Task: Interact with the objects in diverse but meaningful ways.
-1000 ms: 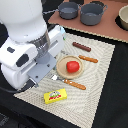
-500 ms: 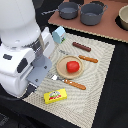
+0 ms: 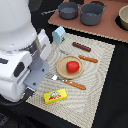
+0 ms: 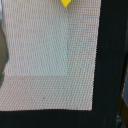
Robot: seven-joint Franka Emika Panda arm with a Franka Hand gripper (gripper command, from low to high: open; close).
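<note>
My gripper point(image 3: 32, 89) hangs over the near-left part of the woven mat point(image 3: 95, 85). Its grey hand shows, but the fingers are too blurred to read. The yellow butter box point(image 3: 55, 95) lies just beside it, toward the exterior view's right. A corner of the box point(image 4: 65, 2) also shows in the wrist view. The red tomato point(image 3: 73, 66) sits on the tan plate point(image 3: 62, 71). The brown sausage stick point(image 3: 81, 47) lies beyond the plate. The pale milk carton point(image 3: 59, 34) stands next to my arm. A grey two-handled pot point(image 3: 92, 13) stands at the back.
A wooden-handled fork point(image 3: 70, 82) and knife point(image 3: 88, 59) lie beside the plate. A second grey pot point(image 3: 68, 10) and a pale bowl point(image 3: 123, 17) stand on the brown board point(image 3: 105, 30) at the back. Black table point(image 4: 112, 60) surrounds the mat.
My arm has shifted slightly toward the exterior view's left and the near edge. The objects have not moved.
</note>
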